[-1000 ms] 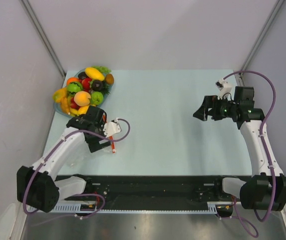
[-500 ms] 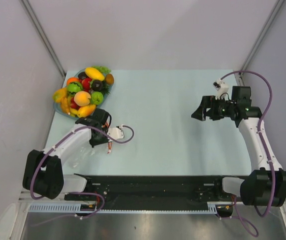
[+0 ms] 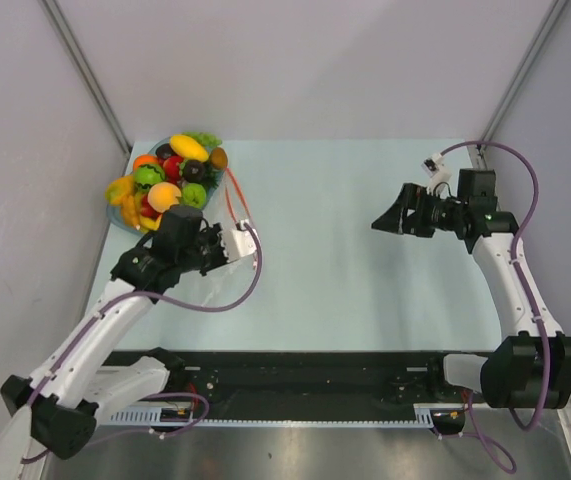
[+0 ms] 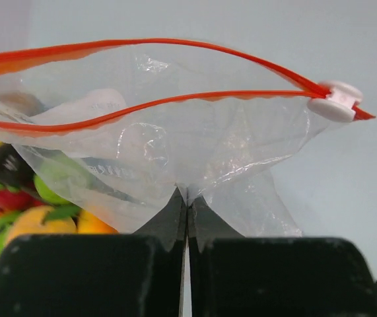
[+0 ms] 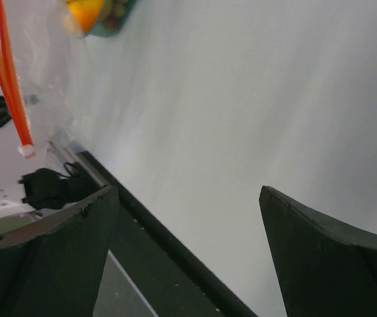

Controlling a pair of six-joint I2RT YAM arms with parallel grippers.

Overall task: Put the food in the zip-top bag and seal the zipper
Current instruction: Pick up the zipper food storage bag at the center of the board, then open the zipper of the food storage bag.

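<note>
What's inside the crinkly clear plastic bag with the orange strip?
No food seems to be inside the open clear plastic bag; the colourful toy fruits show through it from behind. The part pinched in the left gripper is hidden.

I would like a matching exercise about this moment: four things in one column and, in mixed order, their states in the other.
1. left hand
2. right hand
3. zipper
4. food

a. open, holding nothing
b. heaped outside the zip-top bag
c. shut on the zip-top bag
d. unsealed, its two strips apart

Pairs: 1-c, 2-a, 3-d, 4-b
</note>
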